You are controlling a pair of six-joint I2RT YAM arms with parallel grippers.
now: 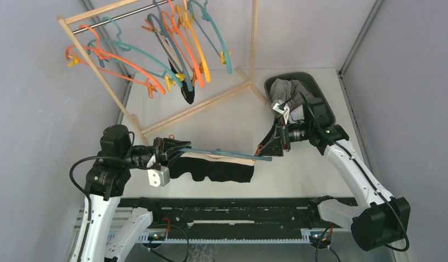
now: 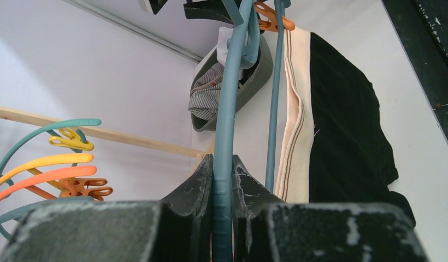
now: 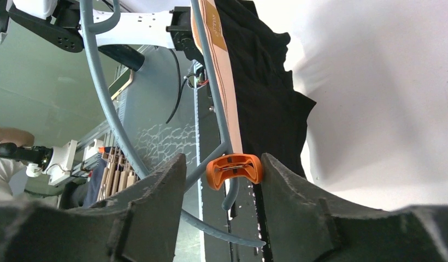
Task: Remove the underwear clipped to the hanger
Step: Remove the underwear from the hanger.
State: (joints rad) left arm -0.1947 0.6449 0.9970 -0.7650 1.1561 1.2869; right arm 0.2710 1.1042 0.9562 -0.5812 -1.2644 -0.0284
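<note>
Black underwear (image 1: 222, 170) hangs from the hanger (image 1: 227, 153) at lower centre of the top view. The left hand (image 2: 222, 180) clamps the hanger; the right hand (image 3: 224, 164) stands apart around the orange clip (image 3: 234, 170).

The top view looks down from high behind over the whole worktop (image 1: 224, 112); both wrist views, close in, face each other along the blue hanger (image 2: 226, 120).

Bench (image 1: 227, 125) open betw. wood rack (image 1: 200, 106) & held hanger (image 1: 227, 153); bin (image 1: 314, 82) blocks far R, hung hangers (image 1: 178, 54) crowd far L.
</note>
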